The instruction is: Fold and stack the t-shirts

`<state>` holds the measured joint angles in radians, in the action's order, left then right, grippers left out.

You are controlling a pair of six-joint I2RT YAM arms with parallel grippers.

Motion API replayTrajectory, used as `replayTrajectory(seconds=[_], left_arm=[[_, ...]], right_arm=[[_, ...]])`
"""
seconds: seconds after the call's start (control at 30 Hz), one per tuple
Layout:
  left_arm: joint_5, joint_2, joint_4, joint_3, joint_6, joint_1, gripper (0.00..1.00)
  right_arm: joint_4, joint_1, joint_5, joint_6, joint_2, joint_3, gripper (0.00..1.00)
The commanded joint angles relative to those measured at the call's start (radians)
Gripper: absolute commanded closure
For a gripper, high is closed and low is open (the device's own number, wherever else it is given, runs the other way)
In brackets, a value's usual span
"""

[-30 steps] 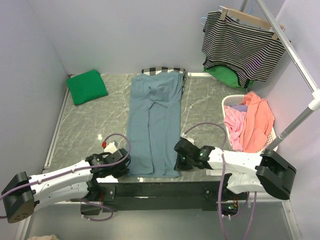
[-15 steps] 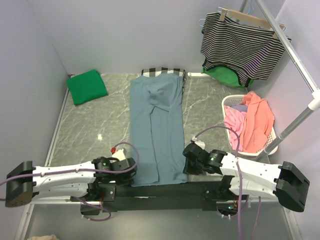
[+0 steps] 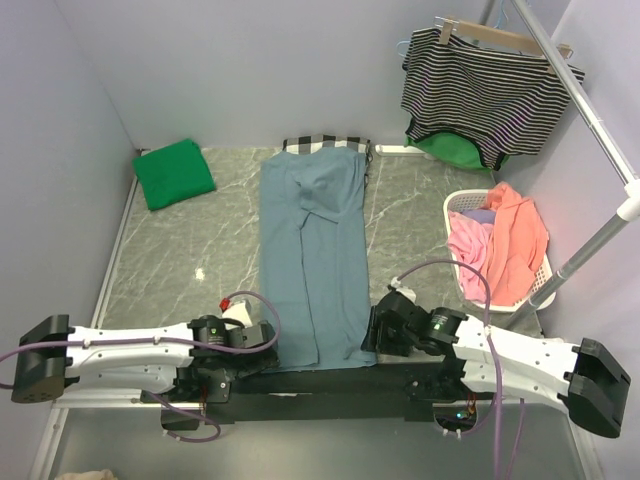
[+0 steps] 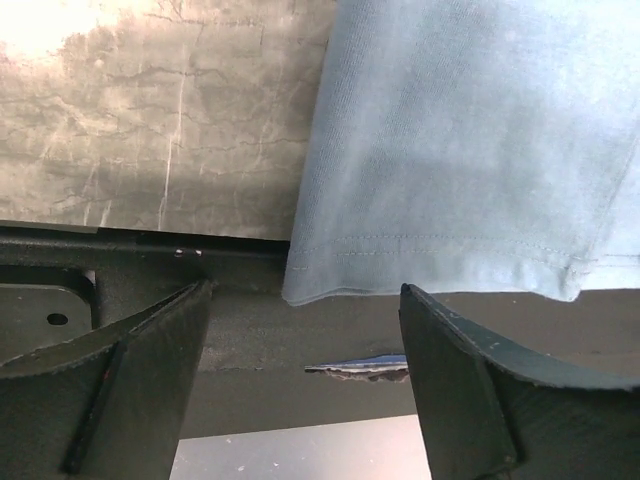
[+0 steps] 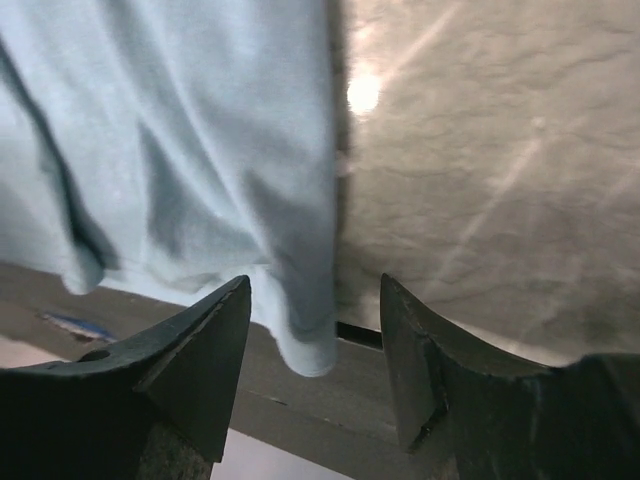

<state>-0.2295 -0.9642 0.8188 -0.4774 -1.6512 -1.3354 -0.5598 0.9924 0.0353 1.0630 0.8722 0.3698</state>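
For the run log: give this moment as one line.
slate-blue t-shirt: long narrow fold, flat | left gripper: open at near hem | right gripper: open at near hem | green t-shirt: folded, far-left corner

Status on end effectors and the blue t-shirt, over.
Left end effector open, right end effector open, neither gripping. Slate-blue t-shirt folded lengthwise, hem overhanging near table edge. No obstruction seen.

No legible txt, labels, nos.

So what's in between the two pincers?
The folded blue t-shirt, its near hem lying between them, as the top view shows.
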Motion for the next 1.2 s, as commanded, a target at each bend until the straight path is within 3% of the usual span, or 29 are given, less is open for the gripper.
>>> replayTrajectory(seconds=[0.0,0.17,0.27,0.3,0.33,0.5,0.8,1.17], left_arm=[[-0.037,0.022,-0.036,0.052,-0.045,-0.007,0.22],[-0.042,-0.01,-0.119,0.057,0.005,-0.007,0.33],[-0.082,-0.045,-0.139,0.033,0.024,-0.007,0.55],[-0.091,-0.059,-0.15,0.028,0.03,-0.007,0.7],[-0.103,-0.064,-0.155,0.025,0.034,-0.007,0.76],[-0.129,-0.047,-0.176,0.02,0.05,-0.004,0.99],[-0.162,0.004,-0.132,0.011,0.039,-0.005,0.99],[-0.255,-0.051,0.026,-0.187,0.085,-0.004,0.99]], right_arm=[[0.096,0.002,-0.06,0.002,0.048,-0.037,0.4],[0.164,0.003,-0.103,-0.028,0.128,-0.026,0.53],[0.156,0.002,-0.088,-0.034,0.134,-0.019,0.65],[0.144,0.002,-0.075,-0.035,0.125,-0.016,0.72],[0.137,0.002,-0.069,-0.035,0.119,-0.009,0.75],[0.106,0.002,-0.046,-0.038,0.09,0.004,0.79],[0.094,0.003,-0.037,-0.04,0.087,0.004,0.85],[-0.058,-0.006,0.13,-0.115,-0.016,0.158,0.88]])
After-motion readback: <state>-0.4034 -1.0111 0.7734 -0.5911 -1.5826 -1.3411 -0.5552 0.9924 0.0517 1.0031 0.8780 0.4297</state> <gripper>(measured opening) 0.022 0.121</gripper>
